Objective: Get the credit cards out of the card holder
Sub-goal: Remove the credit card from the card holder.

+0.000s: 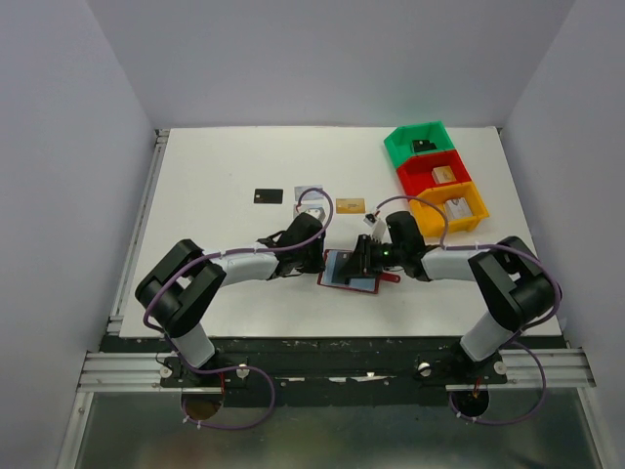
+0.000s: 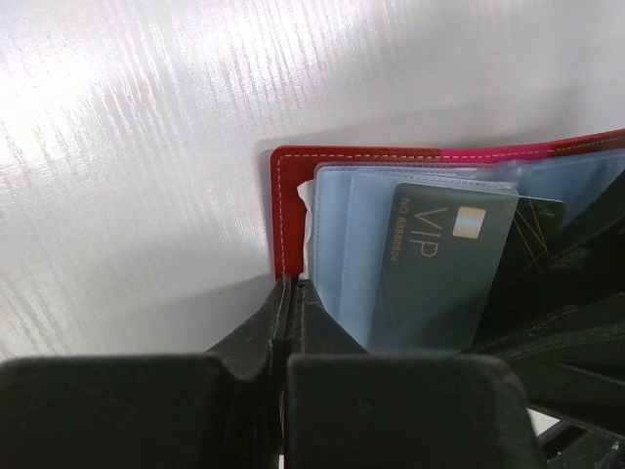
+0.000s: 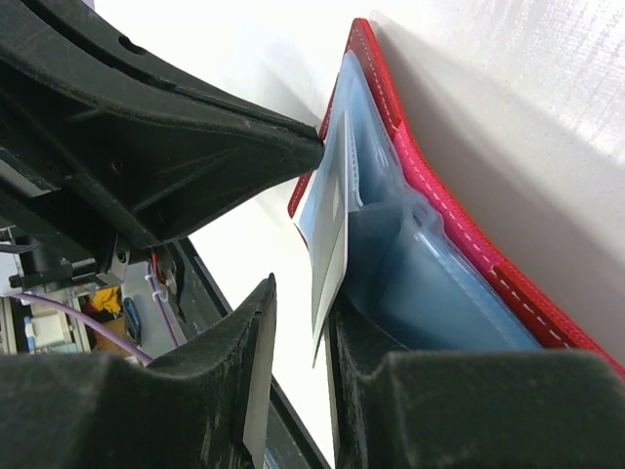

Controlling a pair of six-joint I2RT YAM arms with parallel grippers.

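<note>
We are looking at the wallet [image 1: 350, 272] lying open on the white table [image 1: 215, 156], near its front edge and between the two arms, with its red cover down and its pale blue sleeves facing up. Our left gripper [image 2: 290, 288] is reaching in from the left, and its fingers are clenching tight on the wallet's red border partway along its left edge, pinning that side. In the left wrist view a dark card [image 2: 439, 264] marked VIP is sitting inside a clear sleeve, just beside that pinched edge. Our right gripper [image 3: 303, 293] is coming in from the other side; its fingers are standing partly apart around a pale card [image 3: 330, 249] that is sticking out of a sleeve. A gap is showing between the card and one finger, so the fingers are straddling the card, not squeezing it. Farther back on the table a black card [image 1: 269, 195], a grey card [image 1: 314, 193] and a gold card [image 1: 350, 205] are lying flat in a loose row, well apart from the wallet. At the far right a green bin [image 1: 398, 147], a red bin [image 1: 410, 176] and an orange bin [image 1: 476, 200] are sitting one behind another, touching.
</note>
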